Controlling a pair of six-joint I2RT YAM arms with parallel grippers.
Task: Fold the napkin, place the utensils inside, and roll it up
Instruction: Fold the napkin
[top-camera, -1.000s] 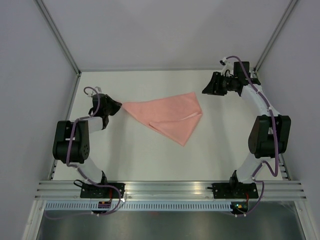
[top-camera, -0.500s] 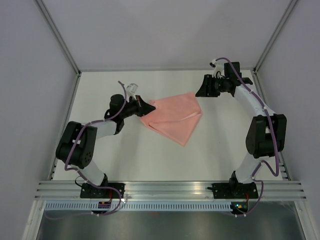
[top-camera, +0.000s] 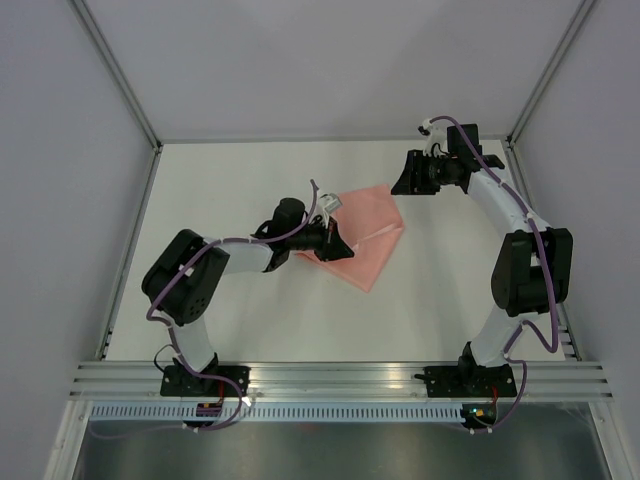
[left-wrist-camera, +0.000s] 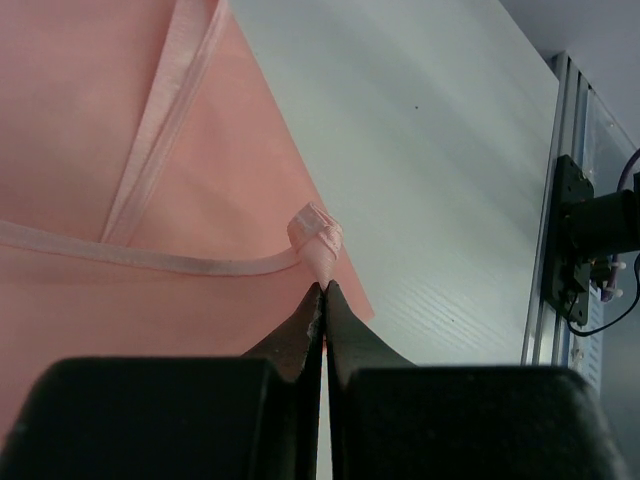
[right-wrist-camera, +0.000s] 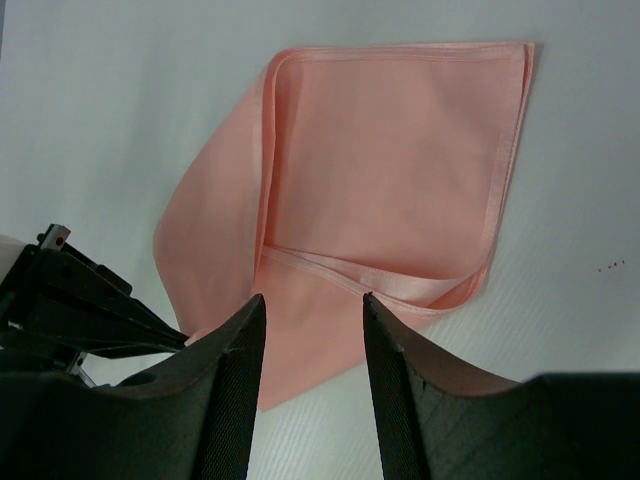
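1. Between the fingertips of the left gripper (left-wrist-camera: 323, 292), which are pressed together, a small bunched corner of the napkin (left-wrist-camera: 150, 250) is pinched. The hemmed edge is seen trailing away from the tips across the cloth underneath.
2. Beneath and ahead of that gripper, the rest of the napkin is laid flat on the table (top-camera: 240, 180). It is already doubled over in part, with one layer lying across another.
3. The right gripper (right-wrist-camera: 312, 305) is held spread and empty. The napkin is spread out below and ahead of its fingers, and no cloth is touched by them.
4. Folding is judged to be under way and not finished, since the pinched corner is not yet set down and released.
5. No utensil is found in any view. Placing it inside and rolling the napkin up are therefore judged to be left.
6. The table is noted as white, matt and faintly ribbed under the left gripper.
7. The work area is enclosed by pale grey walls (top-camera: 300, 70) with metal corner posts. An aluminium rail (top-camera: 340, 378) is fitted behind both grippers, at the arms' bases.
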